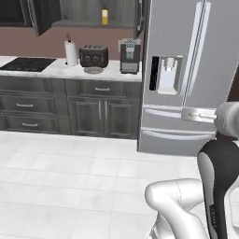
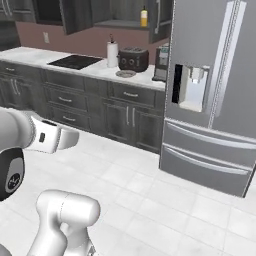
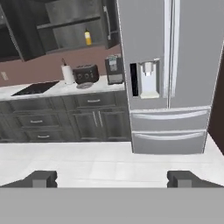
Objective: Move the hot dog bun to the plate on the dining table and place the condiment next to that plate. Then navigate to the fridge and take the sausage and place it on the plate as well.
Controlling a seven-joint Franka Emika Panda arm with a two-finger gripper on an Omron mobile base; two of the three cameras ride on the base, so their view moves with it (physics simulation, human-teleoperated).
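Starting at nine o'clock in the hand view, the stovetop (image 3: 35,88) lies on the worktop (image 3: 57,90), then a paper towel roll (image 3: 68,74), toaster (image 3: 85,73) and coffee machine (image 3: 114,70). At two o'clock stands the closed fridge (image 3: 168,57). At six o'clock the tool (image 3: 111,179) is released, fingertips (image 3: 41,178) well apart.

The tall silver stainless-steel fridge (image 3: 168,74) is seen upright at the right end of the dark cabinet run, its two upper doors shut and meeting at a pair of vertical handles. A water dispenser (image 3: 148,79) is set into the left door. Two drawers below are closed, each with a horizontal handle.
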